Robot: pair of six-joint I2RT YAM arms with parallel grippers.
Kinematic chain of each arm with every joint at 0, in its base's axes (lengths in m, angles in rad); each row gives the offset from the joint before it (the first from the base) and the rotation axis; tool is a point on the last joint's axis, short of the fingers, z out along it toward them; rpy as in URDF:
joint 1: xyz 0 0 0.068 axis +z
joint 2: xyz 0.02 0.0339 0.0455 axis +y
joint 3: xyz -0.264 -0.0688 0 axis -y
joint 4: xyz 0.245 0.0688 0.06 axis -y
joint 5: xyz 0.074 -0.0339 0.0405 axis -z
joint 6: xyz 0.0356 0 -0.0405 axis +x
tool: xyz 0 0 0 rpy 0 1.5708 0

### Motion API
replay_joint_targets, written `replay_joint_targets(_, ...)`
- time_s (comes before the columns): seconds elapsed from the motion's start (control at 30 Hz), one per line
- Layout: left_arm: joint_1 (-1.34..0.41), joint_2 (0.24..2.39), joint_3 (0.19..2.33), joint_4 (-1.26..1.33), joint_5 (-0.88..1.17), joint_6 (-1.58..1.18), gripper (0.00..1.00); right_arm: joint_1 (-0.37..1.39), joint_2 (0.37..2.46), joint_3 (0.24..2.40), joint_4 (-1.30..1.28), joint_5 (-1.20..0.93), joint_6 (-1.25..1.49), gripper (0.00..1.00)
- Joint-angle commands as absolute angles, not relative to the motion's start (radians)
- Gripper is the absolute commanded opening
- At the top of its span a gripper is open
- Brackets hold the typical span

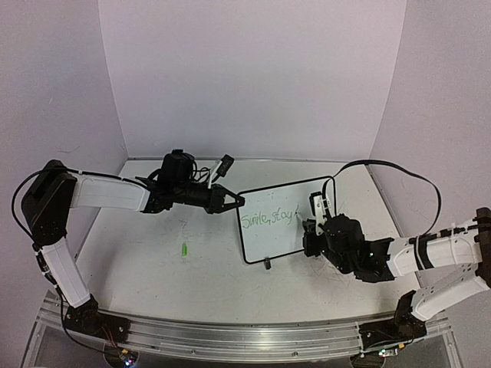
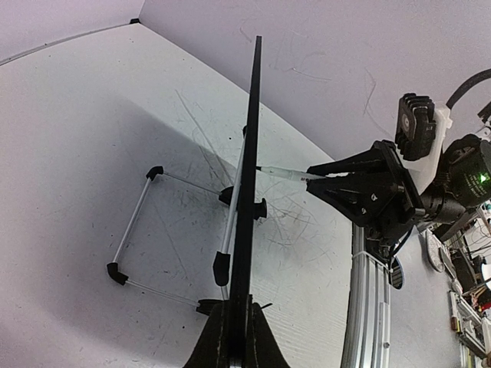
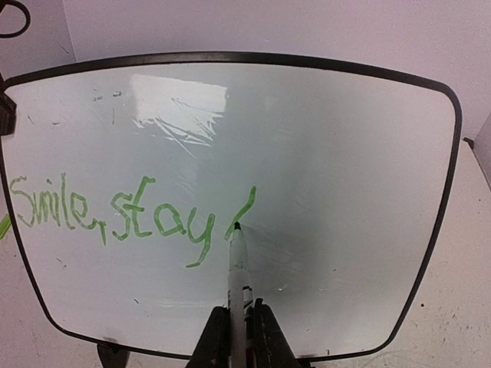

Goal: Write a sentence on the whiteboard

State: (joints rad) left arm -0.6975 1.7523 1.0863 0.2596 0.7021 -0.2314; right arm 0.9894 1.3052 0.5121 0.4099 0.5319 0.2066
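The whiteboard (image 1: 280, 241) stands tilted on the table, black-framed, its white face (image 3: 345, 153) turned toward the right arm. My left gripper (image 1: 238, 201) is shut on its upper left edge; in the left wrist view the board (image 2: 249, 153) shows edge-on between the closed fingers of that gripper (image 2: 236, 341). The sentence (image 3: 115, 215) is green and reads "Smile, stay" plus one slanted stroke. My right gripper (image 3: 239, 330) is shut on a white marker (image 3: 238, 268), whose tip touches the bottom of that stroke. From above, the sentence (image 1: 267, 218) covers the board's left part.
A small green piece (image 1: 185, 249) lies on the table left of the board. The board's wire stand (image 2: 134, 230) sticks out behind it. Faint grey scribbles mark the tabletop (image 2: 322, 222). White walls close in the back and both sides.
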Motion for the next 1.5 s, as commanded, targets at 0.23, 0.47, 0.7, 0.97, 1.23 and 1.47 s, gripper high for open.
replay_joint_targets(0.23, -0.716, 1.72, 1.108, 0.196, 0.694, -0.183, 0.0, 0.976, 1.307, 0.534, 0.372, 0.602, 0.247, 0.0)
replay_joint_targets(0.47, -0.717, 1.724, 1.109, 0.192, 0.693, -0.18, 0.0, 0.981, 1.294, 0.521, 0.346, 0.56, 0.261, 0.0)
replay_joint_targets(0.7, -0.716, 1.724, 1.111, 0.186, 0.693, -0.178, 0.0, 0.993, 1.304, 0.527, 0.349, 0.538, 0.255, 0.0)
replay_joint_targets(0.97, -0.716, 1.725, 1.118, 0.17, 0.69, -0.171, 0.0, 1.008, 1.306, 0.53, 0.35, 0.531, 0.256, 0.0)
replay_joint_targets(1.23, -0.718, 1.727, 1.121, 0.165, 0.69, -0.17, 0.0, 1.009, 1.326, 0.547, 0.4, 0.535, 0.23, 0.0)
replay_joint_targets(1.47, -0.718, 1.719, 1.116, 0.163, 0.679, -0.165, 0.0, 1.009, 1.261, 0.549, 0.377, 0.554, 0.23, 0.0)
